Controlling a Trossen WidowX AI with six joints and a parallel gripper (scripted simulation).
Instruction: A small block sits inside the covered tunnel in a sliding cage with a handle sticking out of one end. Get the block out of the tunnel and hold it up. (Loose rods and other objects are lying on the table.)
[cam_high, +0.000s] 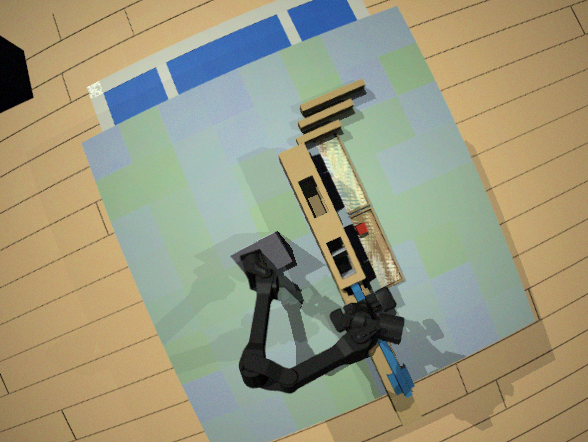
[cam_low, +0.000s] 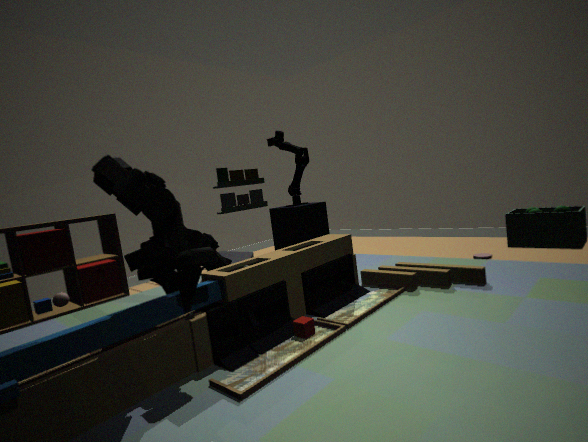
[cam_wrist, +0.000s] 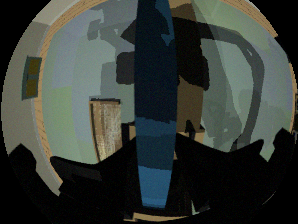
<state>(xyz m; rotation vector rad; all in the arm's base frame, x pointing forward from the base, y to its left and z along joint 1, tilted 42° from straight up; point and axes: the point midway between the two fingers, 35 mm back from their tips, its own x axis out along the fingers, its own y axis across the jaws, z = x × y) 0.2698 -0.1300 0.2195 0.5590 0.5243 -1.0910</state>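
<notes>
The red block (cam_high: 361, 228) (cam_low: 304, 327) lay on the tray (cam_high: 390, 253) (cam_low: 227, 389), outside the tunnel (cam_high: 325, 227) (cam_low: 295, 262), on the side toward the tabletop's (cam_high: 200, 200) (cam_low: 450, 360) (cam_wrist: 60, 115) right edge from above. The pincer (cam_high: 367, 311) (cam_low: 186, 304) (cam_wrist: 157, 137), partly open, gripped the blue handle (cam_high: 392, 362) (cam_low: 125, 325) (cam_wrist: 156, 100), which reached the bottom edge. Three rods (cam_high: 332, 97) (cam_low: 435, 276) lay toward the top edge.

The robot's arm (cam_high: 260, 320) (cam_low: 167, 210) is matte black all over, built from slim, straight links and thick, rounded joints. Blocky, angular black housings cluster at its wrist (cam_high: 367, 320), one of them boxy.
</notes>
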